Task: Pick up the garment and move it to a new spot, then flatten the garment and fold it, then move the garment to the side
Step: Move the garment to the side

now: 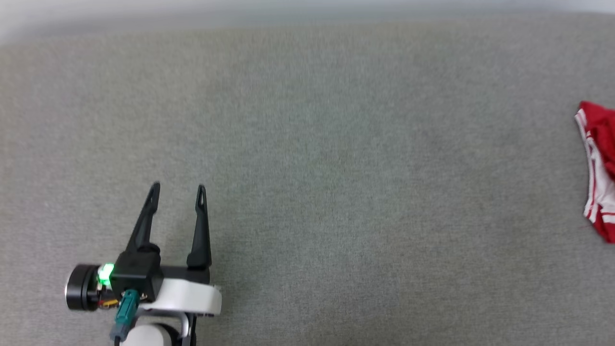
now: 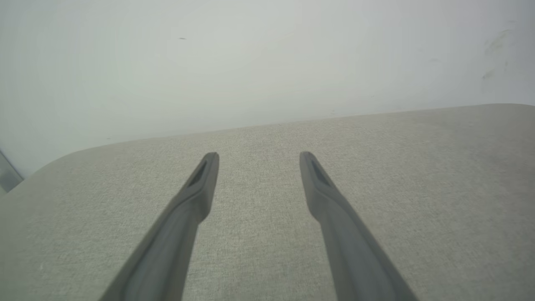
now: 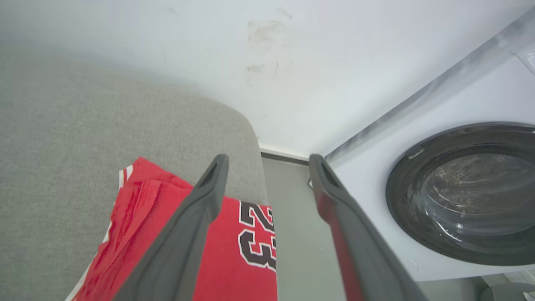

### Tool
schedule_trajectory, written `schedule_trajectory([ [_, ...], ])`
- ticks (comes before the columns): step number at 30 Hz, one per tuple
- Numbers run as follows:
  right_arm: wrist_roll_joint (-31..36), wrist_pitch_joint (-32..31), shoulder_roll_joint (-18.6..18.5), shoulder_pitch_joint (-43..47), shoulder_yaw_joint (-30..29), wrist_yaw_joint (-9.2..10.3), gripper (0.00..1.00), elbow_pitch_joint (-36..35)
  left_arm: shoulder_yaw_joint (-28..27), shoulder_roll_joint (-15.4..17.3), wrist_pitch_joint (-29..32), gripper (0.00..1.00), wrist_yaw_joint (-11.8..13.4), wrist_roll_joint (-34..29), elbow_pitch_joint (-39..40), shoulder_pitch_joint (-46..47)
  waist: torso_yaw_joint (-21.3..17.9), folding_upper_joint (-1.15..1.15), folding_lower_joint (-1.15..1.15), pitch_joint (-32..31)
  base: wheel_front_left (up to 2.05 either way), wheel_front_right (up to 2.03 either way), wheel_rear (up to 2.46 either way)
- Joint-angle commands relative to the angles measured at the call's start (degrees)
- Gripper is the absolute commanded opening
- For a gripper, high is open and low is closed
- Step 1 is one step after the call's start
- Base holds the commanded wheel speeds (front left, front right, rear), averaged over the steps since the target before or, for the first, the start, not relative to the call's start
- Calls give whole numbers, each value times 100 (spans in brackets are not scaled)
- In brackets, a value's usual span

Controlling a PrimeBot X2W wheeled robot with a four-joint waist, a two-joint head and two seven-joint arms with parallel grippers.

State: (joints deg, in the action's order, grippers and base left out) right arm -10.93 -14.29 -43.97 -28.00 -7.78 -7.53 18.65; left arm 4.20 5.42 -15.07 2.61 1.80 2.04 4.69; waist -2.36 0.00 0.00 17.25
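The garment (image 1: 599, 168), a red shirt with red-and-white striped trim, lies bunched at the far right edge of the grey surface (image 1: 312, 158). In the right wrist view the garment (image 3: 234, 246) shows a black "23" and lies at the surface's corner, its edge hanging past the rim. My right gripper (image 3: 267, 161) hovers above it, open, with nothing between its fingers. My left gripper (image 1: 178, 190) stands open over bare grey fabric at the lower left, far from the garment; in its own wrist view the left gripper (image 2: 258, 155) holds nothing.
A white wall (image 2: 250, 62) runs behind the surface. A white washing machine (image 3: 418, 138) with a dark round door (image 3: 472, 192) stands to the right of the surface, with a strip of grey floor (image 3: 296, 234) between them.
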Motion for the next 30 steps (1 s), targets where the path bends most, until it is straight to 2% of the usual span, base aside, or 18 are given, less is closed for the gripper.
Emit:
schedule_trajectory([
  [1,160,356,262,145,-112,8,100,-207,-37,-4,-12,100,35,43,-39,-171,-3,0,0,-404,0,0,0],
  [5,287,1030,862,384,-301,9,100,-714,-90,-11,-12,100,46,88,-97,-396,40,0,0,-730,0,0,0],
  [11,547,1865,2041,971,-366,9,100,-1592,-117,-28,-12,100,12,169,-217,-629,155,0,0,-1180,0,0,0],
  [12,547,1865,2041,971,-366,9,100,-1592,-117,-28,-12,100,12,169,-217,-629,155,0,0,-1180,0,0,0],
  [19,634,2384,3043,1738,25,8,100,-2002,-155,-52,-12,100,18,242,-363,-859,255,0,0,-1616,0,0,0],
  [25,657,2459,3560,2261,414,8,100,-1912,-200,-51,-12,100,26,272,-506,-974,325,0,0,-1807,0,0,0],
  [30,503,2670,3756,2645,542,8,100,-1579,-228,-50,-12,100,11,287,-617,-998,365,0,0,-1882,0,0,0],
])
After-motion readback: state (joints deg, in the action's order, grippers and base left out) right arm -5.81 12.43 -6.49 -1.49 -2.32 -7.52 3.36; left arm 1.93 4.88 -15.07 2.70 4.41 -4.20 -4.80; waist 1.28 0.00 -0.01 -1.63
